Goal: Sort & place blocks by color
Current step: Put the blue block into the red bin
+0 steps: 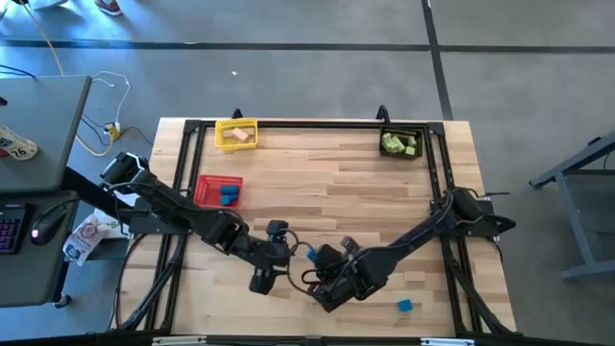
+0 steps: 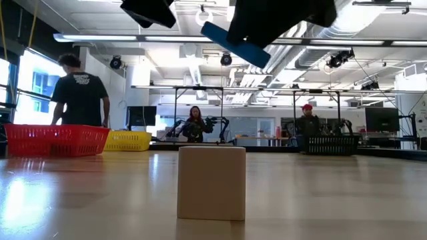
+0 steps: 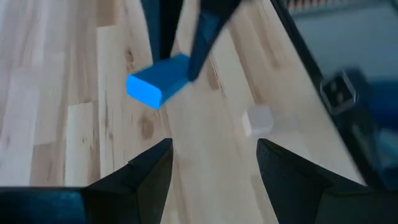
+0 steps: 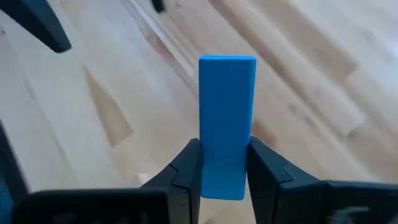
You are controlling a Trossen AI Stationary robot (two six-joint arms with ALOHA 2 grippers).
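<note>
My right gripper (image 4: 225, 168) is shut on a blue bar (image 4: 227, 112) and holds it above the near middle of the table (image 1: 309, 254). My left gripper (image 3: 214, 168) is open just to the bar's left (image 1: 281, 254) and touches nothing; its wrist view shows the held bar (image 3: 158, 81) ahead of its fingers. A tan cube (image 2: 211, 182) stands on the table near the near edge, also in the left wrist view (image 3: 258, 119). A small blue cube (image 1: 405, 306) lies on the table near the right gripper. My right gripper pinches the blue bar between its two fingers (image 4: 186, 168) at one end (image 4: 225, 180), fingers along the bar's length. The other end (image 4: 227, 62) sticks out beyond the fingertips. In the low view the bar (image 2: 235, 45) is lifted clear of the table and tilted.
The red basket (image 1: 219, 190) holds blue blocks at mid left. The yellow basket (image 1: 236, 134) with a tan block sits at the far left, the black basket (image 1: 402, 144) with green blocks at the far right. People stand in the room beyond.
</note>
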